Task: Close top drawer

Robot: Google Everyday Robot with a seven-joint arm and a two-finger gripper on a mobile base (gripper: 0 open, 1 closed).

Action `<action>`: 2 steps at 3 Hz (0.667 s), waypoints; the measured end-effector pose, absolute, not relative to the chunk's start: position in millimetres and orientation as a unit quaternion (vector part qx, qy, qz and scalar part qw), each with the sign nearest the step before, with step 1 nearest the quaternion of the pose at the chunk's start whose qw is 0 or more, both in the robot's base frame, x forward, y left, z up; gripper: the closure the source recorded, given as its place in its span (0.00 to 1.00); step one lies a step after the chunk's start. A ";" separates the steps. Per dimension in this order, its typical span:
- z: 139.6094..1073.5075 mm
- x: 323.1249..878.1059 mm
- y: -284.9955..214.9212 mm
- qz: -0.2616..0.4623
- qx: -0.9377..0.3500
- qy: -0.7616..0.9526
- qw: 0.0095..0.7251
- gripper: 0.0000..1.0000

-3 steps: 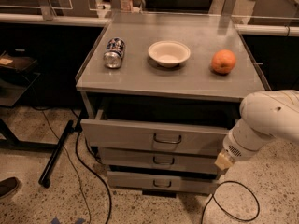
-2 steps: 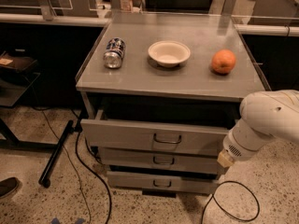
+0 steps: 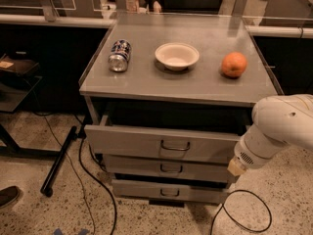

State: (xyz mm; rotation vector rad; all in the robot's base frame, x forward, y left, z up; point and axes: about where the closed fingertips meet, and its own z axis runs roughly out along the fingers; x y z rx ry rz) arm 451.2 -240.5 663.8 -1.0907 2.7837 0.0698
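The top drawer (image 3: 146, 140) of the grey cabinet stands pulled out partway, its inside dark. Its tall flat front panel carries a small dark loop handle (image 3: 175, 146) at centre. My white arm (image 3: 281, 126) comes in from the right. My gripper (image 3: 235, 168) is at the arm's lower end, by the right end of the top drawer's front panel, at its lower edge. It holds nothing that I can see.
On the cabinet top (image 3: 195, 84) lie a can on its side (image 3: 120, 55), a white bowl (image 3: 177, 56) and an orange (image 3: 234, 64). Two shorter drawers (image 3: 166, 169) sit below. Cables (image 3: 83, 180) and a black bar (image 3: 58, 160) lie on the floor at left. A cable loop (image 3: 242, 212) lies at right.
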 end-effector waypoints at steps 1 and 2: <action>669.4 470.2 -247.2 0.003 -0.354 0.931 0.093 1.00; 674.5 497.0 -250.3 -0.018 -0.351 0.930 0.108 1.00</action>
